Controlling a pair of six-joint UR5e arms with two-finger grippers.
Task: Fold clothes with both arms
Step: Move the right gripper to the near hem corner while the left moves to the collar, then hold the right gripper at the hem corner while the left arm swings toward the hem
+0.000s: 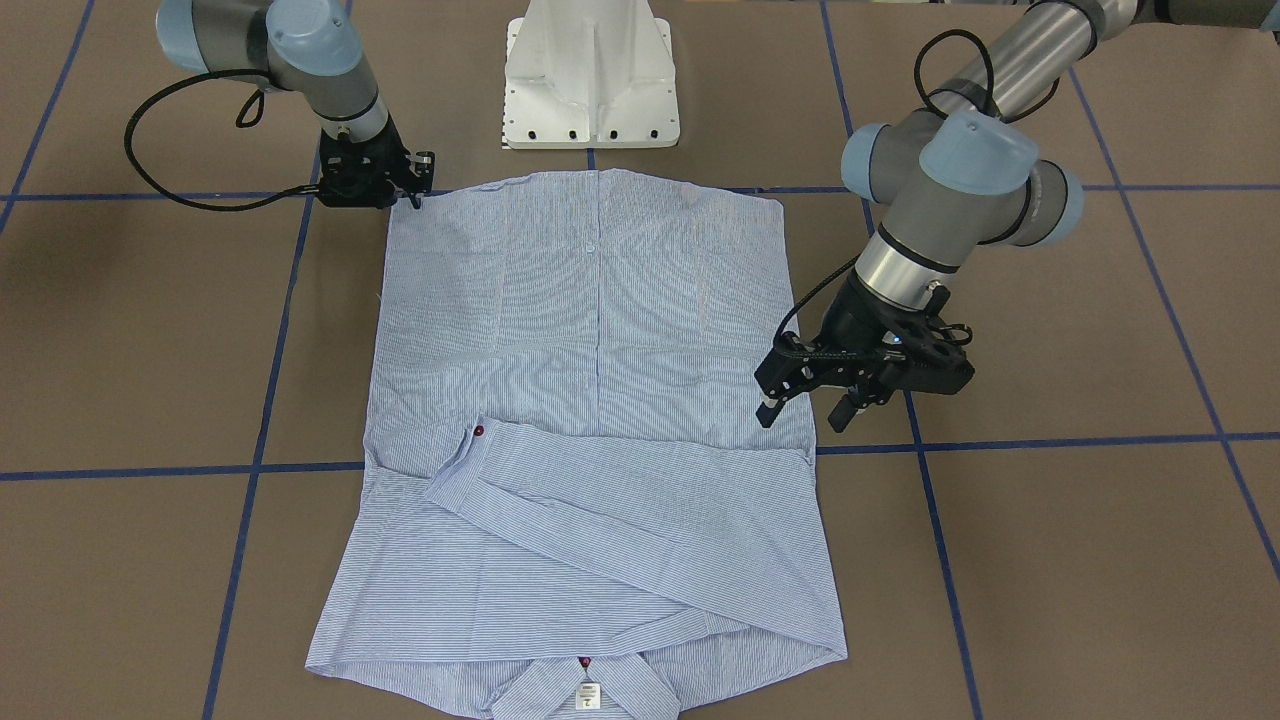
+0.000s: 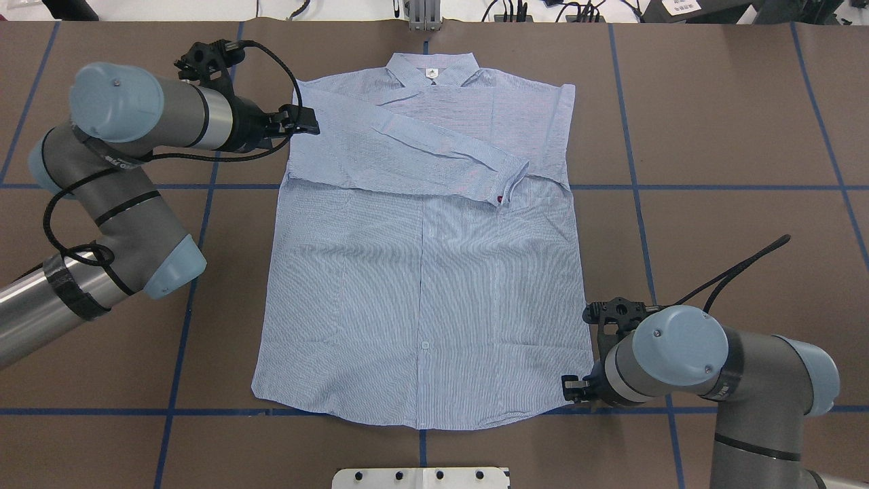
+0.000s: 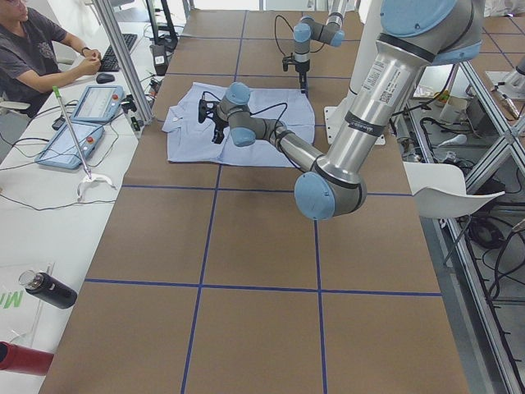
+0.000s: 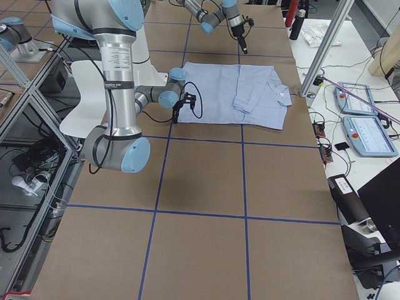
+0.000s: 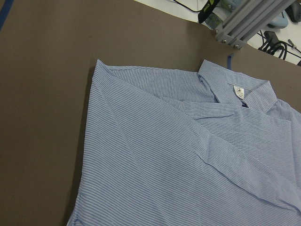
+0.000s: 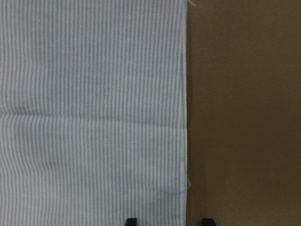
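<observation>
The striped shirt [image 2: 421,272] lies flat on the brown table, collar and white label [image 2: 430,73] at the far edge from the robot's base. One sleeve [image 2: 421,146] is folded across the chest, its cuff showing a dark red button. My left gripper [image 1: 802,415] hangs open just above the shirt's side edge near the folded shoulder, nothing between its fingers. The left wrist view shows that shoulder and the collar [image 5: 238,91] but no fingers. My right gripper [image 2: 570,388] is low at the hem corner; in its wrist view the open gripper [image 6: 168,221] straddles the cloth edge [image 6: 183,117].
The white pedestal base [image 1: 590,75] stands just behind the hem. Blue tape lines cross the brown table [image 2: 713,136], which is bare on both sides of the shirt. A person [image 3: 37,49] sits at a side bench with tablets beyond the collar end.
</observation>
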